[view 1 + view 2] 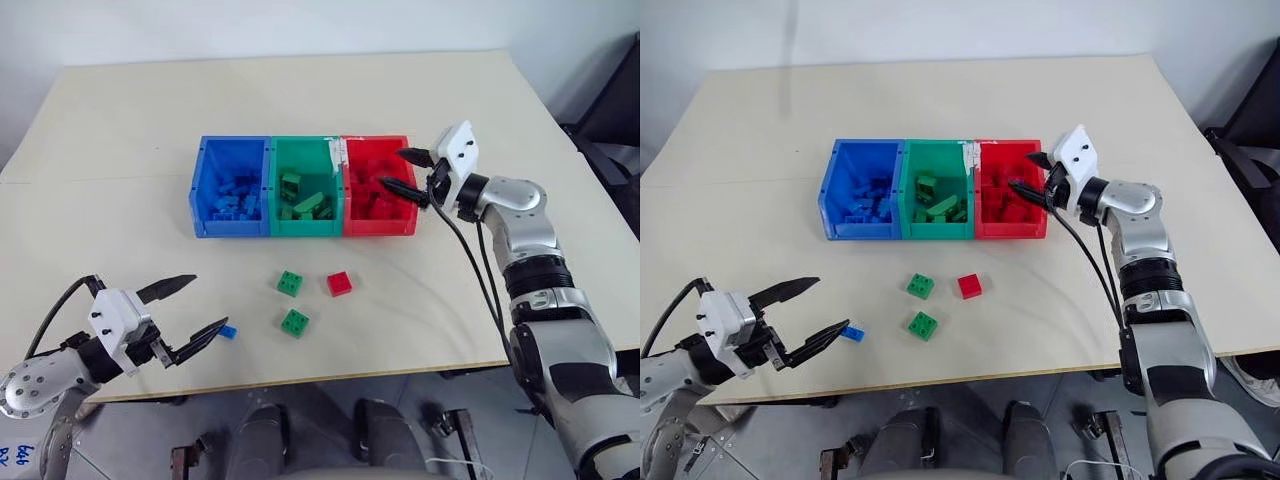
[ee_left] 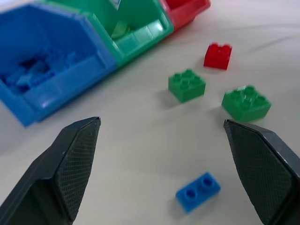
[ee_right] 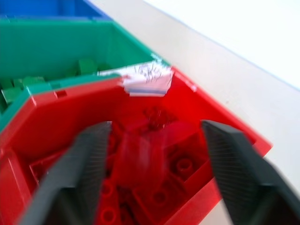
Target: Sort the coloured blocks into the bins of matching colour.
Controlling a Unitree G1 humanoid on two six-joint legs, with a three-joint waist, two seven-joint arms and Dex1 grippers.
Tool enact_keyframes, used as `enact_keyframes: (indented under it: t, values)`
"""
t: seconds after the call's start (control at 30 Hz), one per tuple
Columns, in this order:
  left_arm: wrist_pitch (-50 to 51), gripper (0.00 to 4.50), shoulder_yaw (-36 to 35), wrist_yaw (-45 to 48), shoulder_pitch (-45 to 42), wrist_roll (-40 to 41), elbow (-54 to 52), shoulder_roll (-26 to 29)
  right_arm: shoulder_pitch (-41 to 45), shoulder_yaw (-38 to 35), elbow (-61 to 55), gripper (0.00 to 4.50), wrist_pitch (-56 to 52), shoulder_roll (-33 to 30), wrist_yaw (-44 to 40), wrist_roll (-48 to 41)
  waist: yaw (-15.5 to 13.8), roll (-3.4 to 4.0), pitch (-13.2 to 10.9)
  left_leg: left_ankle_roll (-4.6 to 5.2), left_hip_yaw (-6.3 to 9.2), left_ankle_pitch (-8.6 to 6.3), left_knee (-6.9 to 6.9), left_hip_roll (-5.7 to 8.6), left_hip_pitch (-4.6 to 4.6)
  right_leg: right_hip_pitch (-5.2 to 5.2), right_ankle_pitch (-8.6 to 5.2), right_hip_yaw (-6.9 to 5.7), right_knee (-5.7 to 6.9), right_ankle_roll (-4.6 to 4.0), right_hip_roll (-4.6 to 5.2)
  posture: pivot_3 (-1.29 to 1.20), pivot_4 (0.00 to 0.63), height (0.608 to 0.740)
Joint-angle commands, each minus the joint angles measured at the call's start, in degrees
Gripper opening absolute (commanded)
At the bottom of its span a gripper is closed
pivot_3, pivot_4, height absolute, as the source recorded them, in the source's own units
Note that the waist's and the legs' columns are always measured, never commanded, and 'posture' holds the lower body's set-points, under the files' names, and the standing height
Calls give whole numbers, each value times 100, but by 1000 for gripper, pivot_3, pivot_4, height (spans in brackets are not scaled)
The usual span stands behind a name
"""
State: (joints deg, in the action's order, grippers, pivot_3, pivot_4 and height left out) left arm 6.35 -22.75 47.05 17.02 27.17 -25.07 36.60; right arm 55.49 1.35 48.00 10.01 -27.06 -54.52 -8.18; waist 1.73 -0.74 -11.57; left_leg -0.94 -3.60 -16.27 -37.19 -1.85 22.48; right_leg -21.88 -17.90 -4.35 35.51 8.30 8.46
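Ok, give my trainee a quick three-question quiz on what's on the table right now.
1. How many bricks lie loose on the table, outside the bins?
2. True or false: the right tool is over the blue bin.
3. Which loose brick lies nearest the left tool? A) red brick B) blue brick C) a green brick

Key:
1. Four: two green bricks, one red brick, one blue brick.
2. False: it is open over the red bin.
3. B.
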Motion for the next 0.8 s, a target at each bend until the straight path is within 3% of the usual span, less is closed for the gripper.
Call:
enact_keyframes:
  t: [0.03,0.2,0.33,0.43,0.6,0.8]
  values:
    - [24,4500,80,-13,-1,145,-330,-54,-148,-221,-347,4473,342,-326,-563,-214,-18,0,0,0,-2,0,0,0,7,-7,0,0,0,0,1,0,150,740]
    - [216,4500,554,343,-209,106,-209,171,-971,-638,-1174,4473,496,-1006,-1682,-870,-83,2,-1,11,0,-6,-12,4,26,-12,4,-1,-8,8,3,0,150,740]
    - [2,4500,1029,684,-840,-172,275,315,-2523,-924,-2318,4473,251,-1805,-2358,-1193,-179,3,0,8,0,-9,-15,2,24,-10,5,-8,-11,9,-1,0,150,740]
    - [-59,4500,1172,771,-1146,-235,462,333,-3362,-1151,-2445,4473,628,-2314,-2589,-1121,-177,5,0,9,-7,-9,-23,3,25,-9,7,-6,-11,12,0,0,150,740]
    - [-120,4500,1140,942,-1175,-230,563,398,-3869,-1342,-2330,4473,770,-2431,-2664,-1251,-19,8,-1,4,-44,-13,-15,-8,-21,8,8,-4,-15,16,3,0,150,740]
    - [-193,4500,974,907,-1271,-198,688,445,-3275,-592,-2690,4473,330,-1685,-2806,-1254,28,11,-3,-2,-48,-15,-18,-22,-38,19,7,-3,-22,11,-2,0,150,740]
